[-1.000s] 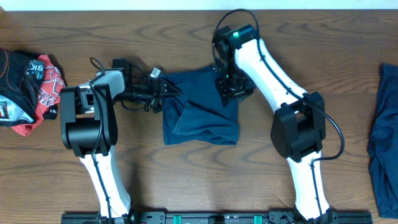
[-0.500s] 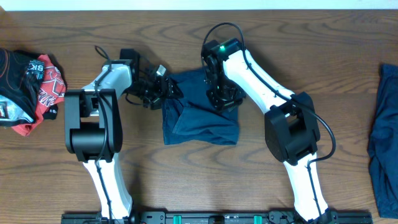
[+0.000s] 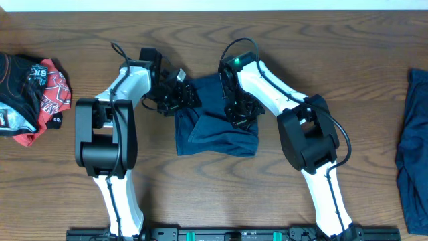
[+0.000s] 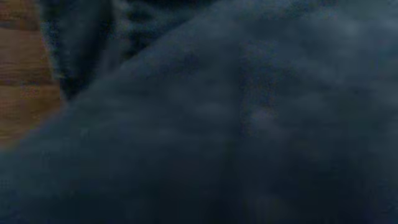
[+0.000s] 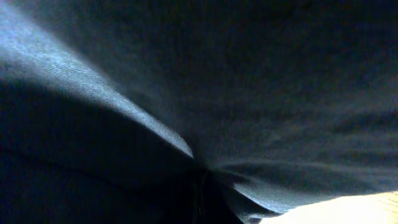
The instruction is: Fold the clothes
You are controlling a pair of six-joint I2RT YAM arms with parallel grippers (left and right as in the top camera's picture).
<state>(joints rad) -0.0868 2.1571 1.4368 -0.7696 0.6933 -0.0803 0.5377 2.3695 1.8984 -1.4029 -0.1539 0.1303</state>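
Readable text: only the red-and-black garment [image 3: 32,94] at the far left of the frame carries any. It has white letters on black, roughly "BK", the rest lost in folds.

The navy garment [image 3: 215,132] lies partly folded at centre of the wooden worktop [image 3: 200,194], no print. A second navy garment [image 3: 413,150] lies at the right edge, cut off by the frame.

The left pincer [image 3: 183,99] sits at the garment's upper-left corner. Its wrist view is blurred cloth only, so open or closed cannot be told.

The right pincer [image 3: 239,115] is down on the garment's lower right and closed. In its wrist view the creases converge on a pinch point, so it grips cloth.

Versus a second ago:
- The left pincer has turned in place at the corner.
- The right pincer has moved down onto the cloth and gone from part open to closed.
- The garment outline is barely changed.
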